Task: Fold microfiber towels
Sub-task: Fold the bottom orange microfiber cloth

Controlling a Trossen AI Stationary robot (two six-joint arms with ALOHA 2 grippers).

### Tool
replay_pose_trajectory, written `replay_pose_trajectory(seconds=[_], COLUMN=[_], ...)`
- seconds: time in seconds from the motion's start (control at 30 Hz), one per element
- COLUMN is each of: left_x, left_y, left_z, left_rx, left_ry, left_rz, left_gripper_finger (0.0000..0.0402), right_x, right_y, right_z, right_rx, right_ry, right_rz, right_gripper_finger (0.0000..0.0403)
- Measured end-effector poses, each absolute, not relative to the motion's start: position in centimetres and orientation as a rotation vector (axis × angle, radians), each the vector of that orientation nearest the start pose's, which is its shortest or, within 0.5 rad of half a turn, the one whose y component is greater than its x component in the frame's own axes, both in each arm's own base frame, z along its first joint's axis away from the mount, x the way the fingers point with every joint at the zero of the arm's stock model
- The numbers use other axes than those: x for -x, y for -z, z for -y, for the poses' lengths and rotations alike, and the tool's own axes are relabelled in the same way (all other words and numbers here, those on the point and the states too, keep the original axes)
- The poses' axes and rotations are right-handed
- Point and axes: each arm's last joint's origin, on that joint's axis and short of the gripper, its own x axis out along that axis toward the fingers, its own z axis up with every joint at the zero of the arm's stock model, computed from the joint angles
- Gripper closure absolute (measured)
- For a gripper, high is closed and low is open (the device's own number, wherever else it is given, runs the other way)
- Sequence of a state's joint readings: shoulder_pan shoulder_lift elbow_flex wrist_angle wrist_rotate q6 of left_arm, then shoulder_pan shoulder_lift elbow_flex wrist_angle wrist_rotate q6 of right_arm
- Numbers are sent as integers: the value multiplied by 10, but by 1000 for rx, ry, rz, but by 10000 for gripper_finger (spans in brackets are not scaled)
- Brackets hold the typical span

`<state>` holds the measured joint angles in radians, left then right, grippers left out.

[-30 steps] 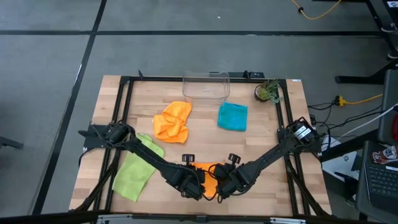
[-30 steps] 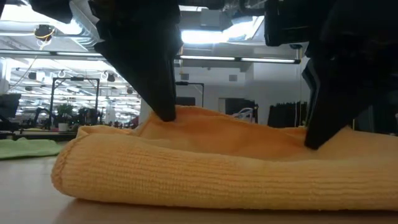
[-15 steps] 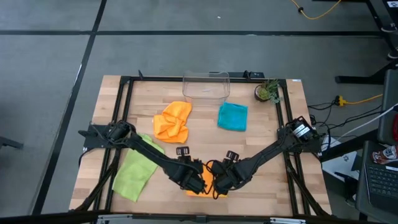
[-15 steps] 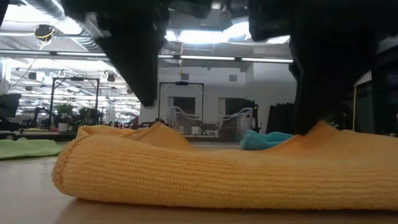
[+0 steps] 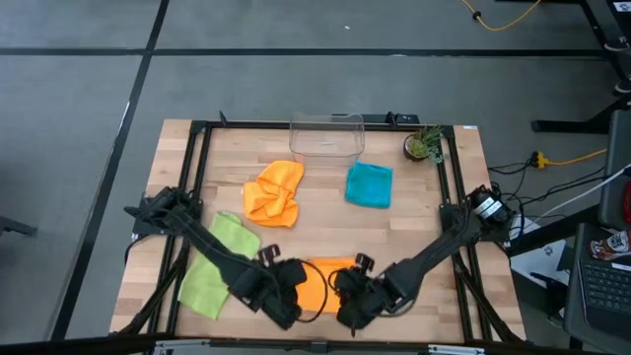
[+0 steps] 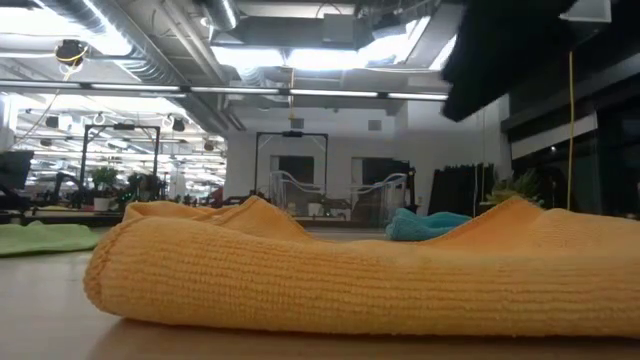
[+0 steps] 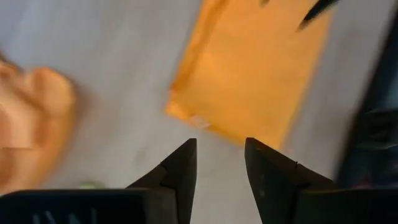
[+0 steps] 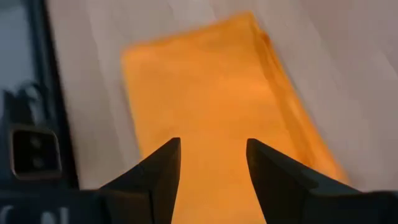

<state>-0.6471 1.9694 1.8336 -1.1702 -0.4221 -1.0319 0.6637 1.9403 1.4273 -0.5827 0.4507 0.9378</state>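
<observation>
A folded orange towel [image 5: 317, 283] lies flat near the front edge of the wooden table [image 5: 414, 212], at about 6 o'clock from the table's centre, with both arms drawn up clear of it. The left gripper [image 7: 220, 163] hangs above the towel's 9 o'clock side, its two dark fingers [image 7: 180, 168] apart with nothing between them; the towel's corner shows just past the tips. The right gripper [image 8: 212, 163] hangs over the towel's 3 o'clock side, fingers [image 8: 158, 163] likewise spread and holding nothing, the orange cloth lying directly beneath.

From table height the folded towel fills the foreground as a thick, rounded roll, its ribbed pile plain to see, with only a dark part of one arm [image 6: 500, 45] showing overhead at 1 o'clock.

Three more cloths are spread about the table. A crumpled orange towel [image 5: 275, 192] sits at 11 o'clock from the folded one, a lime green towel [image 5: 215, 266] lies at its 9 o'clock near the left arm, and a teal towel [image 5: 369, 184] rests at 1 o'clock. A clear plastic bin [image 5: 326, 136] stands at the table's far edge, at 12 o'clock, with a small potted plant [image 5: 426, 145] toward the far right corner.

The table is pale butcher-block wood framed by black rails [image 5: 202, 158]. Around it lies grey flooring [image 5: 296, 59]; beyond is an open workshop with ceiling strip lights [image 6: 330, 60] and metal frames [image 6: 290, 165].
</observation>
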Motion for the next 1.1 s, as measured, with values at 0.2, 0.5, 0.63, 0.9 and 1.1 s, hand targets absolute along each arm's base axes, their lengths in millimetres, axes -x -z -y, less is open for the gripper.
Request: replay_pose_trajectory(seconds=[0.2,0.5,0.63,0.9,1.1], left_x=[-320,-316,-316,-318,-318], left_y=[-288,-288,-288,-288,-289], left_z=[256,261,260,259,258], left_rx=[346,340,355,353,345], left_ry=[-342,-367,-378,-389,-401], left_rz=[-903,-853,-846,-835,-817], left_gripper_finger=[274,274,274,274,274], right_x=[-322,-315,-317,-325,-338], right_y=[-175,-143,-130,-133,-132], right_z=[-244,-224,-211,-211,-191], right_rx=[-295,-219,-220,-210,-299], right_ry=[185,221,215,119,89], right_rz=[-716,-737,-775,-739,-812], right_gripper_finger=[217,217,217,217,217])
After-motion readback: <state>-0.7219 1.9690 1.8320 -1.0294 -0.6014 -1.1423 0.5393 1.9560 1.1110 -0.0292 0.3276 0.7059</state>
